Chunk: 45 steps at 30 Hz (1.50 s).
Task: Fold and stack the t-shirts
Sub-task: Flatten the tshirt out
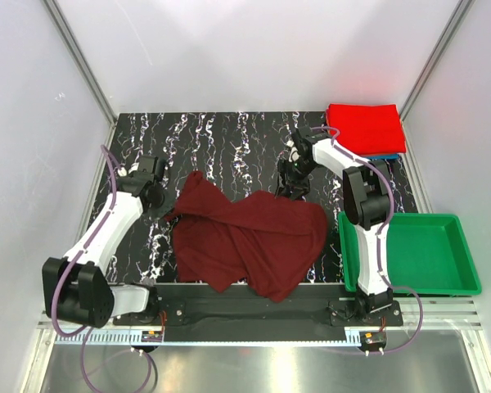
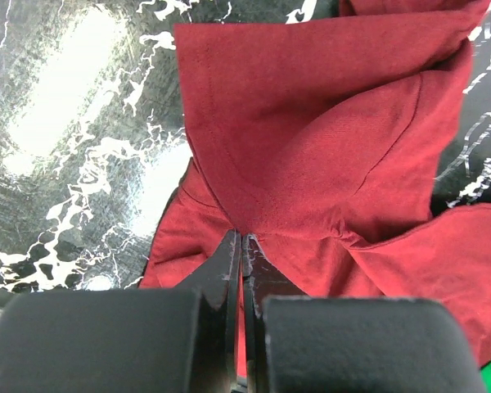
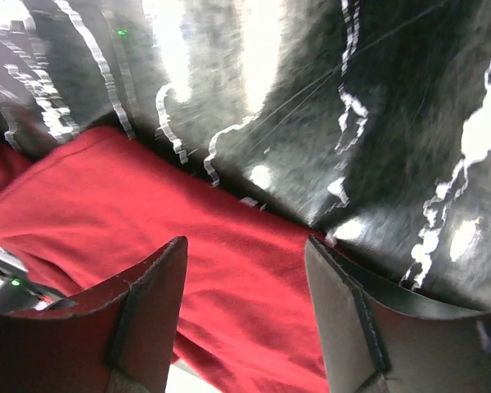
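Looks partly done. Can count two shirts apparently dealt with at the far right corner of the counter (image 1: 229,135): a bright red shirt (image 1: 364,127) folded square, lying on top of a blue shirt (image 1: 385,155) (seen only as a thin edge beneath, so cannot judge its fold). Leaves the maroon shirt (image 1: 245,241) to fold and stack: lying rumpled and partly doubled over in the middle of the counter, toward the front edge, near the green tray (image 1: 466,274). Pinched at its left corner by the left arm (image 1: 106,233), jaws pressed together on a tuck of cloth low over the counter. Over on the right arm (image 1: 368,205), jaws held apart, straddling the shirt's far edge from just above and gripping nothing. Needs flattening, folding, then carrying onto the red pile, going by the task.
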Available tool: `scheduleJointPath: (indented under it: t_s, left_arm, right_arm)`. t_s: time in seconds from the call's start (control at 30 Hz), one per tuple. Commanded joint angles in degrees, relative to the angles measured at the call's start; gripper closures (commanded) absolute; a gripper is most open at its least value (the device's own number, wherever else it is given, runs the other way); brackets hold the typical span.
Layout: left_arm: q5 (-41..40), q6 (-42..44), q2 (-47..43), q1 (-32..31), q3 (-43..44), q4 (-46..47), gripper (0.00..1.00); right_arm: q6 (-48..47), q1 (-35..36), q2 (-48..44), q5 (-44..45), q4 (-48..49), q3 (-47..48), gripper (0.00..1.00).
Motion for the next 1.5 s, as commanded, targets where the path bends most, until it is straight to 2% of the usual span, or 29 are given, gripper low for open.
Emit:
scheduleJointPath:
  t_s: [0.0,0.2,0.3,0.37,0.5,0.57,0.67,0.87,1.1,1.2,1.23,1.27,1.33,1.37,1.47]
  left_arm:
    - [-0.17,0.80,1.60,0.37,2.73,2.16,1.00]
    - [-0.52,0.45,4.41,0.37,4.49,3.04,1.00]
    - [-0.61,0.36,6.07,0.37,4.92,3.92,1.00]
    - [-0.61,0.27,7.22,0.37,5.71,3.48,1.00]
    - [-0.52,0.36,7.93,0.37,6.25,3.22,1.00]
    - [-0.79,0.45,7.84,0.37,6.16,3.04,1.00]
    - [-1.14,0.97,7.84,0.37,5.89,2.69,1.00]
    - [-1.05,1.50,7.67,0.46,5.80,2.87,1.00]
    - [-0.79,1.15,8.98,1.25,7.47,3.74,1.00]
    - [0.09,0.27,9.51,1.34,7.91,4.88,1.00]
    - [0.27,0.18,10.03,1.34,8.26,5.32,1.00]
    - [0.18,0.01,10.47,1.34,8.70,5.50,1.00]
    - [-0.08,-0.08,12.05,1.43,11.24,5.77,1.00]
    - [-0.34,-0.08,12.84,1.43,12.65,5.42,1.00]
    - [-0.96,-0.08,14.34,1.78,20.11,4.01,1.00]
  right_arm:
    - [-4.77,-0.64,2.06,-1.31,0.83,2.46,0.34]
    - [-6.53,-0.55,3.55,-2.45,1.61,3.25,0.40]
    - [-6.27,-0.64,5.40,-0.26,0.74,6.84,0.49]
    - [-6.36,-0.46,5.49,-0.34,0.91,8.87,0.48]
    - [-8.29,-0.20,5.23,-5.42,1.61,12.39,0.40]
    - [-8.47,-0.20,4.71,-9.30,2.92,10.91,0.38]
    - [-8.64,-0.02,3.91,-10.36,6.09,7.92,0.36]
    - [-10.22,0.42,8.74,-10.80,2.67,11.51,0.37]
    - [-12.25,2.44,7.25,-12.12,2.84,8.10,0.43]
    - [-12.07,2.44,6.28,-10.02,2.67,7.65,0.61]
    - [-12.16,2.44,6.11,-7.75,2.58,8.08,0.73]
    - [-11.99,2.35,5.50,-6.25,2.32,8.78,0.79]
    - [-11.11,2.26,5.14,-0.56,0.92,13.43,0.90]
    - [-10.76,2.09,5.05,1.74,0.04,15.97,1.00]
    - [-6.55,1.65,4.61,10.18,-3.56,30.27,1.00]
